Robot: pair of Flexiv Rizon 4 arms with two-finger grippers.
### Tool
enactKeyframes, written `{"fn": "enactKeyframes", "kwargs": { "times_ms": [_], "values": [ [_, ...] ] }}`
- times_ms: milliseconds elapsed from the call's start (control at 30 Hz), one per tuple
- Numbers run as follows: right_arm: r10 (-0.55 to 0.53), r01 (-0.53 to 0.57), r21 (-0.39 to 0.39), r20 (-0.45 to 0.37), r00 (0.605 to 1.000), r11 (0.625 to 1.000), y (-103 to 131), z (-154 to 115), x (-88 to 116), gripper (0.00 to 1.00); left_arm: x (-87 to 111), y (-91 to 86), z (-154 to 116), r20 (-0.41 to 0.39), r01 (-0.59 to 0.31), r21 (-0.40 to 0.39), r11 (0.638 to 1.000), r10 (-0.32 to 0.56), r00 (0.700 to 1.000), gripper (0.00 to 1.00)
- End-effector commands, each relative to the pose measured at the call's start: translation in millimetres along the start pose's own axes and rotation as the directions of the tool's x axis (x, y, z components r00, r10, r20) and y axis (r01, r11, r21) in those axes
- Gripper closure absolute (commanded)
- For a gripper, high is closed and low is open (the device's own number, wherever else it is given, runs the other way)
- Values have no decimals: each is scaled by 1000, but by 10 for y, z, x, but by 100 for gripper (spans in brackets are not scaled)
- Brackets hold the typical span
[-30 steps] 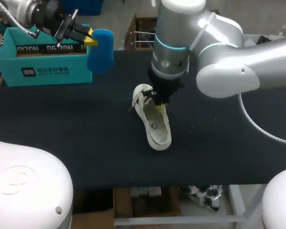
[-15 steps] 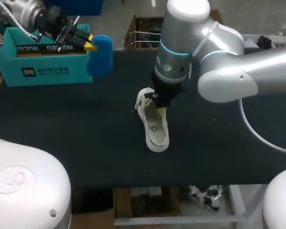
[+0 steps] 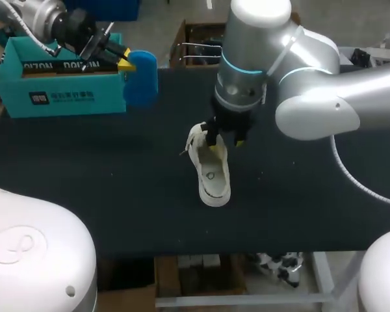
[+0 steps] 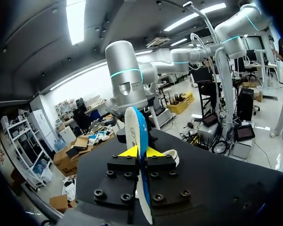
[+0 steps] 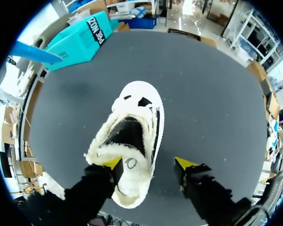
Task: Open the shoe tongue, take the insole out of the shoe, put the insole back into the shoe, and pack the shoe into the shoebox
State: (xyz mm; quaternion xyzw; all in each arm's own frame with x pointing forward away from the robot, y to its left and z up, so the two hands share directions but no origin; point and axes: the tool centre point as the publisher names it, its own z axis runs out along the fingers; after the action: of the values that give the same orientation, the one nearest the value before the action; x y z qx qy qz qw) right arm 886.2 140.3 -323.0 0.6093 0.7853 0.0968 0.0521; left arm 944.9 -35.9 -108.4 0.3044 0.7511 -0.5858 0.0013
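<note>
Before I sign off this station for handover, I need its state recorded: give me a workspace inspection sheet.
Surface: black table.
Job's things: white shoe lies mid-table; blue insole held in the air beside the teal shoebox at the table's far left.
Clutter: nothing seen.
Grippers: left gripper shut on the insole; right gripper open, one fingertip at the shoe's fleecy collar, the other beside it.
Cables: white cable loops over the table's right side.
Surroundings: cardboard boxes on the floor around the table.

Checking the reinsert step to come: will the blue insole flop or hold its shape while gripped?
Probably holds its shape: pinched by the left gripper, the insole stands edge-on with little sag. Likely light, as a narrow pinch carries it. Being thin, it may bend when pushed into the shoe.
</note>
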Motion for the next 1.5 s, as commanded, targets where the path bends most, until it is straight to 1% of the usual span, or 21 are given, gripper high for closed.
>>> {"fn": "enactKeyframes", "kwargs": {
  "times_ms": [33, 400, 433, 467, 500, 567, 633, 667, 700, 767, 833, 867, 933, 967, 1033, 1067, 1100, 1167, 1267, 1300, 1500],
  "values": [
    [-4, 3, -60, -15, 1000, 998, -215, -181, -108, 0, -24, -86, 50, -30, 12, -14, 1000, -12, 999, 100],
    [-4, 3, -60, -15, 1000, 998, -215, -181, -108, 0, -24, -86, 50, -30, 12, -14, 1000, -12, 999, 100],
    [-11, 11, -42, -14, 1000, 999, -158, -172, -123, 0, -24, -86, 50, -30, 12, -14, 1000, -12, 999, 100],
    [-17, 15, -45, -45, 999, 999, -110, -180, -145, 0, 18, -31, 66, -11, 4, -1, 1000, -4, 1000, 100],
    [-11, 7, -49, -76, 997, 999, -74, -205, -167, 0, 41, 2, 74, 8, 24, 11, 1000, -24, 1000, 100],
    [8, -12, -35, -102, 995, 999, -32, -262, -190, 0, 90, 43, 101, 8, 40, 58, 998, -40, 999, 100],
    [48, -51, -21, -127, 991, 998, -18, -335, -208, 0, 109, 64, 133, 14, 74, 68, 995, -75, 997, 100],
    [46, -49, -18, -139, 989, 999, -19, -367, -208, 0, 114, 68, 142, 15, 89, 93, 992, -91, 996, 100],
    [65, -69, -25, -154, 986, 997, -29, -401, -215, 0, 123, 69, 152, 18, 96, 104, 990, -98, 995, 100],
    [101, -104, -13, -153, 983, 995, -55, -454, -231, 0, 148, 60, 189, 27, 117, 115, 986, -121, 992, 100],
    [136, -140, -8, -165, 977, 990, -99, -499, -238, 0, 168, 26, 220, 22, 142, 124, 982, -145, 989, 100],
    [138, -143, -15, -174, 975, 990, -124, -524, -234, 0, 179, 5, 243, 35, 150, 125, 981, -156, 987, 100],
    [175, -177, 1, -177, 969, 984, -170, -552, -238, 0, 204, -46, 276, 31, 157, 136, 978, -162, 986, 100],
    [208, -212, 2, -196, 958, 977, -203, -567, -251, 0, 215, -69, 293, 42, 165, 145, 976, -173, 984, 100],
    [283, -284, 34, -234, 930, 958, -276, -585, -270, 0, 240, -117, 329, 47, 176, 171, 969, -186, 981, 100],
    [337, -331, 66, -255, 906, 941, -324, -592, -262, 0, 250, -133, 356, 55, 188, 181, 965, -200, 978, 100],
    [387, -369, 121, -202, 900, 921, -369, -584, -249, 0, 259, -150, 385, 54, 202, 201, 959, -216, 975, 100],
    [410, -395, 136, -104, 906, 908, -460, -607, -175, 0, 280, -182, 459, 57, 218, 238, 946, -238, 970, 100],
    [410, -395, 136, -104, 906, 908, -460, -607, -175, 0, 314, -225, 566, 36, 237, 292, 927, -258, 966, 100],
    [410, -395, 136, -104, 906, 908, -460, -607, -175, 0, 325, -235, 594, 48, 240, 309, 920, -267, 963, 100],
    [410, -395, 136, -104, 906, 908, -460, -607, -175, 0, 361, -274, 803, 31, 269, 352, 897, -298, 954, 100]
  ]
}}
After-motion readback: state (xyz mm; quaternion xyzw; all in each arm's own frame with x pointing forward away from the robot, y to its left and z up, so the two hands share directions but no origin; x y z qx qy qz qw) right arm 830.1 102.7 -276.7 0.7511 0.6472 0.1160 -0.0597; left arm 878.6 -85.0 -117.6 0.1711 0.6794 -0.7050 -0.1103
